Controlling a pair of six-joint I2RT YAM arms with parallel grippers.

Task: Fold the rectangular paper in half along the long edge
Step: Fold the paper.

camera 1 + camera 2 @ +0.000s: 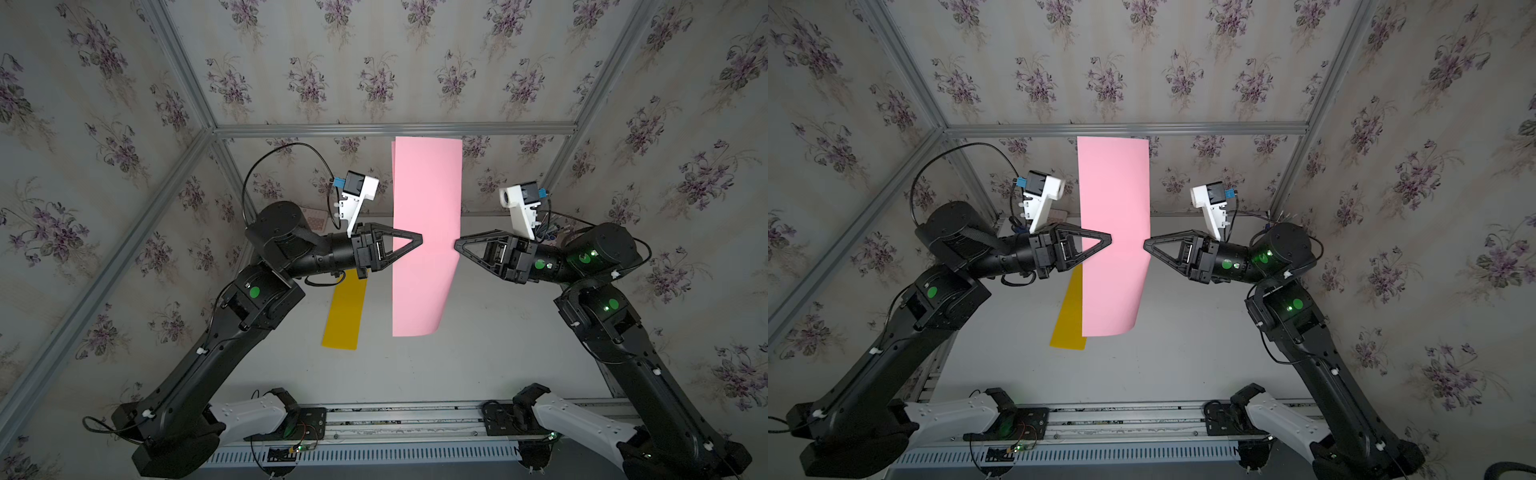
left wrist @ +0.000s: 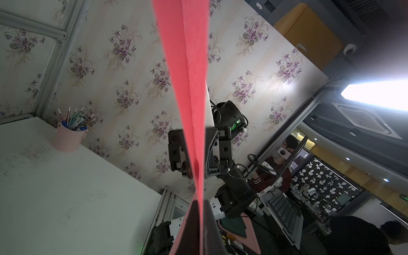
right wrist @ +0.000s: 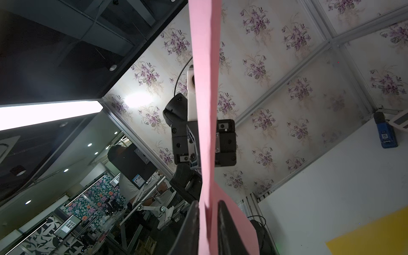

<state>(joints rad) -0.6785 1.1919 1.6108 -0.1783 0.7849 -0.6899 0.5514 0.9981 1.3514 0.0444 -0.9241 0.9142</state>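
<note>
Pink rectangular paper sheet (image 1: pixel 426 195) sits mid-frame in both top views, held in the air above the white surface (image 1: pixel 498 357), its lower right corner curled. Left claw (image 1: pixel 419 240) is clenched on it, reaching in over the left long edge. Right claw (image 1: pixel 457 244) is at the right long edge. The right wrist view shows the sheet between its fingers (image 3: pixel 224 220); can't tell if it's clamped. Yellow paper strip (image 1: pixel 345 316) lies flat, lower left of the sheet.

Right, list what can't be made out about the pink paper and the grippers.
- Right gripper: right wrist view, pink paper fills the gap; pinch or not, cannot tell.
- Paper's back layer: both top views, front layer covers nearly all.
- Yellow sheet: both top views, far end under the left gripper.
</note>
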